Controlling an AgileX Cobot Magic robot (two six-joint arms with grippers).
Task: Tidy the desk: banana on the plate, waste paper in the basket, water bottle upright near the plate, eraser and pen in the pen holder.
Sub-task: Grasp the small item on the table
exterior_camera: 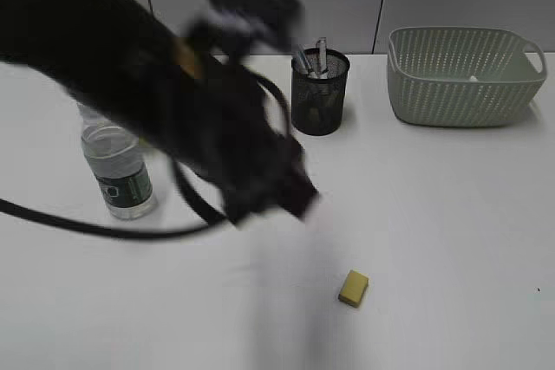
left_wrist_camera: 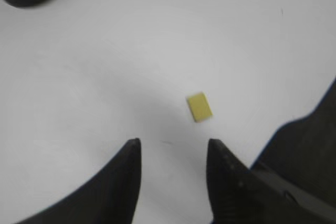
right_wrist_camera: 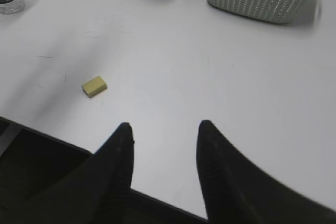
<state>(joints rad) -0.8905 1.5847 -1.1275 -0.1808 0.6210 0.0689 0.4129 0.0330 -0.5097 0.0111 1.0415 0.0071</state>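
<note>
Eraser (exterior_camera: 353,288), yellow block, flat on worktop (exterior_camera: 451,231).
We note its long axis slanting near-left to far-right; left gripper (left_wrist_camera: 173,153) above it and right gripper (right_wrist_camera: 164,132) both parted, empty.

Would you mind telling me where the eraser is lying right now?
The eraser lies alone on the desk, front and right of centre in the exterior view, well forward of the pen holder and ahead of the left gripper.

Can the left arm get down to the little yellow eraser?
Probably yes. The left pincer hangs open above the desk, and the eraser lies just ahead of its tips with only bare tabletop between them. Nothing blocks the way; the pen holder and water bottle stand well off.
</note>
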